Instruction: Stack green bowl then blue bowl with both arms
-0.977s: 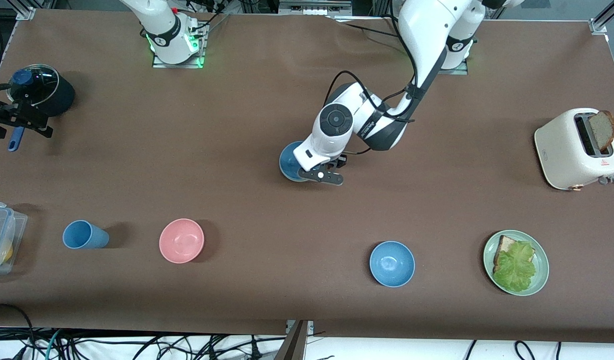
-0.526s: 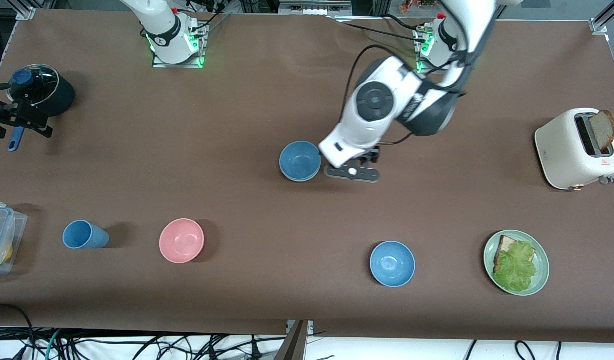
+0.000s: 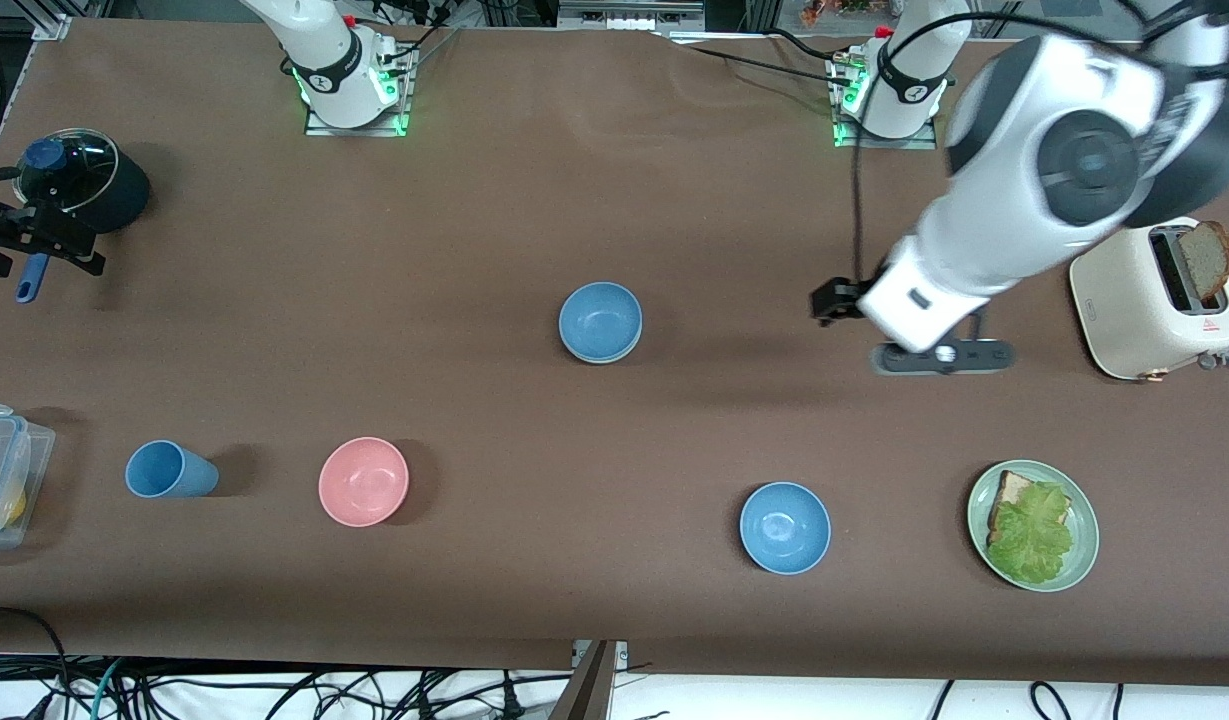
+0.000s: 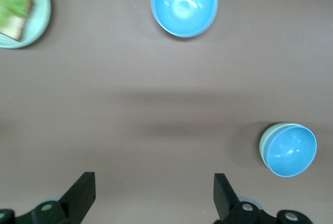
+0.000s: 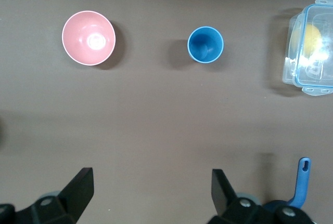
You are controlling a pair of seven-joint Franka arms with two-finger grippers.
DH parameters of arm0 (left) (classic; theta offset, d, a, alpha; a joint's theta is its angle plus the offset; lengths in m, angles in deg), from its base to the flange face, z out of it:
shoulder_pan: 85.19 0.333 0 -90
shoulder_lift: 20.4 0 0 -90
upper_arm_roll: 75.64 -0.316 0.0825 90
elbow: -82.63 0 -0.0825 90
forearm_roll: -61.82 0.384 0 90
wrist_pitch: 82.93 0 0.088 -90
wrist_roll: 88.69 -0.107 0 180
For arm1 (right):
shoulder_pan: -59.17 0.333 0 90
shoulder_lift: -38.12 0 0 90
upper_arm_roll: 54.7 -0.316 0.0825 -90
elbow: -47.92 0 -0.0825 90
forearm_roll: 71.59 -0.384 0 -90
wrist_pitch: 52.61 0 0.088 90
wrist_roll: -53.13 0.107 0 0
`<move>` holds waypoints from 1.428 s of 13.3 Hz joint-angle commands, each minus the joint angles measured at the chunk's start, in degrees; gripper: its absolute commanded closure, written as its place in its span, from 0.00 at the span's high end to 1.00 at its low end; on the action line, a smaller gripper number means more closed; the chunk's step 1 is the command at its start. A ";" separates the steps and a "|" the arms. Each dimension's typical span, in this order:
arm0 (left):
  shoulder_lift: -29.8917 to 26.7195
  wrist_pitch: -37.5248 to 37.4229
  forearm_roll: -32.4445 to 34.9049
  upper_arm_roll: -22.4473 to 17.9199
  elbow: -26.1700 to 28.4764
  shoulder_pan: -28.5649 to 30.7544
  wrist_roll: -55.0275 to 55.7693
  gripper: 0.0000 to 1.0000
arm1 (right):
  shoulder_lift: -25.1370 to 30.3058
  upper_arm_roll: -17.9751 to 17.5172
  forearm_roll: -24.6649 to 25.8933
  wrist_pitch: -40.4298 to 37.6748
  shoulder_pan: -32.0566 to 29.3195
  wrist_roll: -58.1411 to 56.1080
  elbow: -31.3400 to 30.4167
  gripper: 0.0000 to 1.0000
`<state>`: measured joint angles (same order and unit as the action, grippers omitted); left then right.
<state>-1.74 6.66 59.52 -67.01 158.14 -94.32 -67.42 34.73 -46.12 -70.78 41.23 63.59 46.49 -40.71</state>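
Observation:
The blue bowl [image 3: 600, 320] sits nested in the green bowl [image 4: 264, 143] at mid-table, and only a pale green rim shows under it. My left gripper [image 3: 942, 357] hangs open and holds nothing over bare table between that stack and the toaster. In the left wrist view the left gripper [image 4: 153, 182] has only brown table between its fingers, with the blue bowl [image 4: 291, 150] off to one side. My right gripper [image 5: 152, 180] is at the left edge of the front view. It is open over bare table, high up, and the right arm waits.
A brighter blue bowl [image 3: 785, 527] and a green plate [image 3: 1084, 535] with bread and lettuce lie near the front edge. A toaster [image 3: 1139, 300] stands at the left arm's end. A pink bowl [image 3: 363, 481], blue cup [image 3: 164, 469], clear container [image 3: 9, 465] and lidded pot [image 3: 84, 180] are toward the right arm's end.
My left gripper opened at the blue bowl, rose and swung away toward the toaster. The blue bowl stayed nested in the green one. The right arm has not moved.

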 commanded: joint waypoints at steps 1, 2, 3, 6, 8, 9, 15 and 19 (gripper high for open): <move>-4.07 -2.05 0.80 -1.33 0.16 3.32 -3.59 1.00 | 0.31 -0.32 0.16 -0.58 -0.55 -0.92 0.21 1.00; -7.04 -1.70 0.89 -2.29 2.87 5.33 -4.56 1.00 | 0.31 -0.32 0.16 -0.58 -0.55 -0.83 0.21 1.00; -9.76 -1.27 0.89 -3.00 6.38 5.96 -5.61 1.00 | 0.31 -0.32 0.16 -0.58 -0.55 -0.83 0.21 1.00; -16.10 1.71 0.62 -7.21 15.79 6.06 -11.74 1.00 | 0.31 -0.32 0.16 -0.58 -0.55 -0.83 0.21 1.00; -21.02 6.71 0.62 -9.07 23.51 5.44 -14.23 1.00 | 0.31 -0.40 0.24 -0.58 -0.47 -0.74 0.21 1.00; -23.22 7.69 0.62 -9.16 26.25 5.44 -14.23 1.00 | 0.31 -0.41 0.24 -0.58 -0.46 -0.83 0.21 1.00; -24.21 7.27 2.03 -10.73 26.89 2.81 -14.15 1.00 | 0.22 -0.41 0.24 -0.58 -0.47 -0.92 0.12 1.00; -21.93 4.19 1.50 -10.30 23.47 5.79 -14.15 1.00 | 0.31 -0.41 0.24 -0.58 -0.55 -0.92 0.21 1.00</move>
<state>-24.94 12.60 59.62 -77.31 183.88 -89.71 -81.12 34.73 -46.14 -70.78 41.23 63.58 46.39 -40.71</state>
